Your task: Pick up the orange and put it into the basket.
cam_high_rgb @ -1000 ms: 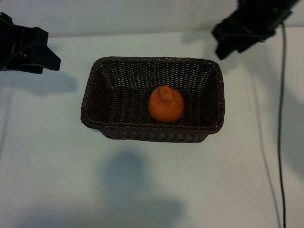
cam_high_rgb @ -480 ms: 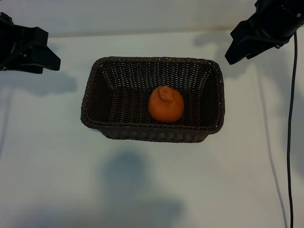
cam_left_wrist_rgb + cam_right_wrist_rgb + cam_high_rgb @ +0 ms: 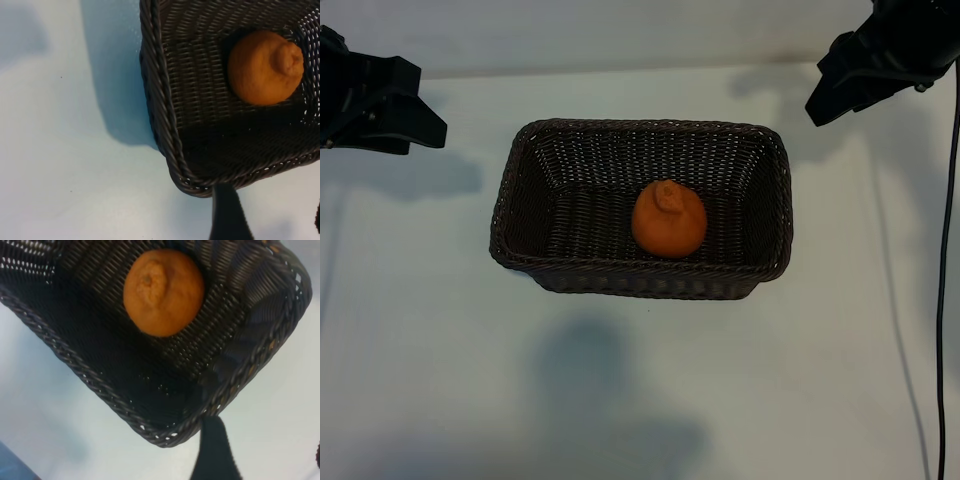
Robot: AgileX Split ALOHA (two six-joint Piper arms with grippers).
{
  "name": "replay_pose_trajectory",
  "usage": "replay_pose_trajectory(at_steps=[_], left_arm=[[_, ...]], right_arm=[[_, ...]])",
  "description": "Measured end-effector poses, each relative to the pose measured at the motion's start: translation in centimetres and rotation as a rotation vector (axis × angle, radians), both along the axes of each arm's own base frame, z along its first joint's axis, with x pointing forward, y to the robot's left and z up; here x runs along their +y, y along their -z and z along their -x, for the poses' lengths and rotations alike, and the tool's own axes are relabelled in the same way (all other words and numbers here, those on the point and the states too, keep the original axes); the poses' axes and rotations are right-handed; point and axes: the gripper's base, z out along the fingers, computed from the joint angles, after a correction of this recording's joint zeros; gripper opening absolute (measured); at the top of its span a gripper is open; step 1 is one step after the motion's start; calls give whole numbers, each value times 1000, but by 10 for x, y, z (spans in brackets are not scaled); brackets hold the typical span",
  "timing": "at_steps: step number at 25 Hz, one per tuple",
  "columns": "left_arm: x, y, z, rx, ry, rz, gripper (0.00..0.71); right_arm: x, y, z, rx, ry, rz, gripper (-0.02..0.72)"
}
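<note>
The orange [image 3: 668, 220] lies inside the dark wicker basket [image 3: 506, 200], a little right of its middle, knob upward. It also shows in the left wrist view as the orange [image 3: 264, 67] in the basket [image 3: 157, 110], and in the right wrist view as the orange [image 3: 163, 292] in the basket [image 3: 75, 365]. My left gripper [image 3: 428, 125] hangs at the far left, apart from the basket, open and empty [image 3: 272, 220]. My right gripper [image 3: 825, 95] is up at the back right, past the basket's corner, open with nothing in it [image 3: 267, 455].
The basket stands mid-table on a white tabletop [image 3: 640, 400]. A black cable [image 3: 945, 300] runs down the right edge. The table's back edge meets a pale wall behind both arms.
The right arm has drawn back to the right, away from the basket's back right corner. The orange, the basket and the left arm have stayed put.
</note>
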Motion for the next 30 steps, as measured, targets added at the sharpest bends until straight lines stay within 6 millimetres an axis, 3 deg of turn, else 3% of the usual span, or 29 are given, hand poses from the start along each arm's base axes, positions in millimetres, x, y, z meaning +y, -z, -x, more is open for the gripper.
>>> replay_pose_trajectory(at_steps=[15, 30], left_arm=[[-12, -7, 0, -7, 12, 140, 457], [-13, -6, 7, 57, 55, 152, 457]], right_arm=[[0, -1, 1, 9, 26, -7, 475], [0, -1, 1, 20, 51, -13, 475]])
